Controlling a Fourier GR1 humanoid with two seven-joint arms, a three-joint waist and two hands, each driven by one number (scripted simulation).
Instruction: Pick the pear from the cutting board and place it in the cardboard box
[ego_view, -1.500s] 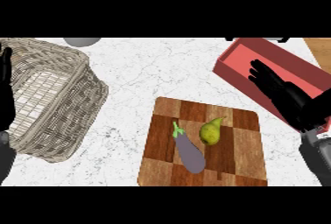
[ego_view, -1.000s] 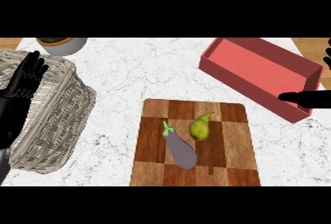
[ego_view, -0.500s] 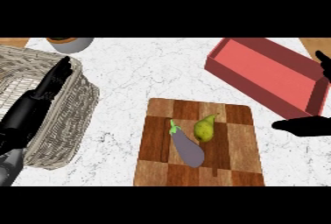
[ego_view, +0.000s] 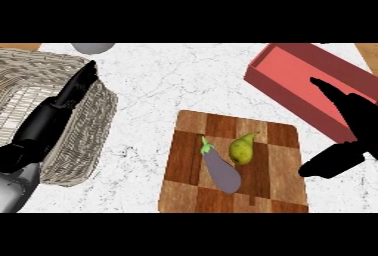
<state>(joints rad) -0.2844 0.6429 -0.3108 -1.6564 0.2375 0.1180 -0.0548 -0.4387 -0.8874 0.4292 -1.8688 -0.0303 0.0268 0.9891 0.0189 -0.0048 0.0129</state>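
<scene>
Right robot hand (ego_view: 347, 127) moved nearer; fingers seemingly spread, empty; pear (ego_view: 241, 148) on cutting board (ego_view: 280, 172), just left.

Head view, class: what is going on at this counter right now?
A humanoid robot is set to move the pear from the cutting board into the red box. The pear lies on the board beside an eggplant, untouched. The right hand is open just right of the board, holding nothing. The left hand rests open over a wicker basket at the left.
</scene>
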